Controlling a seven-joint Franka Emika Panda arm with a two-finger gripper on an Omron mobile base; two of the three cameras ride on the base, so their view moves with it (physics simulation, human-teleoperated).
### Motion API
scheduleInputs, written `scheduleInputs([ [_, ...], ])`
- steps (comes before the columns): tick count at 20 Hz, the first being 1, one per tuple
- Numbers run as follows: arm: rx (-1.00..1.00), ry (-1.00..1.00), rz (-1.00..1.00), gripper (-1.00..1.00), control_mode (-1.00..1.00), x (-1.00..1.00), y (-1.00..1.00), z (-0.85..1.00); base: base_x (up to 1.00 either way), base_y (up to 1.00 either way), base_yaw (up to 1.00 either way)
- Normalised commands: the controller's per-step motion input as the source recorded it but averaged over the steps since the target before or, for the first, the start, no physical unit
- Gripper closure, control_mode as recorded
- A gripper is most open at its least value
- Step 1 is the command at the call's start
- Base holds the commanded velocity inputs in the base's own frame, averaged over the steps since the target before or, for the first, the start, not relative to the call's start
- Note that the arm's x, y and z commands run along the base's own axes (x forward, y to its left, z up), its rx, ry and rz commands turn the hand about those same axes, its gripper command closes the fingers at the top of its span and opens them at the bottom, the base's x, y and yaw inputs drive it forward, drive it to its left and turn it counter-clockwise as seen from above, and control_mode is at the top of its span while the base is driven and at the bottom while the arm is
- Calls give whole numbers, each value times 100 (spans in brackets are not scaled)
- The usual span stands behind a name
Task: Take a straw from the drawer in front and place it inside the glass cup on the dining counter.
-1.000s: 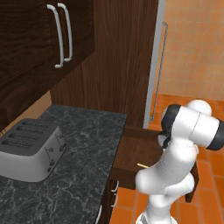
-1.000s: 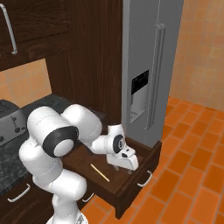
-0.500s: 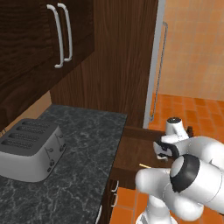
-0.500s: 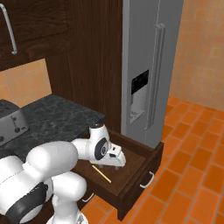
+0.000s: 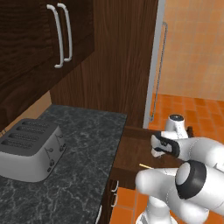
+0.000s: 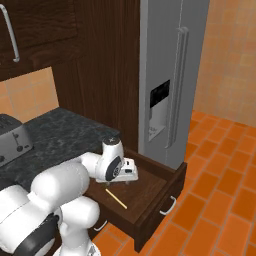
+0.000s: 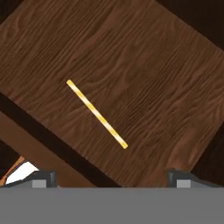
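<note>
From the right base view, I see the toaster at nine o'clock on the black counter. My gripper hangs above the open drawer with its fingers spread wide, holding nothing. The straw lies flat on the drawer floor, at about seven o'clock of the gripper and apart from it. The fridge stands at one o'clock.

Straw flat in drawer; hand above, apart.
</note>
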Motion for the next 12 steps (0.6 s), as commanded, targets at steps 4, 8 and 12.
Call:
scheduleInputs([
  [4,2,0,17,-100,-100,37,16,-26,0,0,0],
  [8,0,0,9,-100,-100,37,19,-37,0,0,0],
  [12,1,2,5,-100,-100,35,21,-35,0,0,0],
])
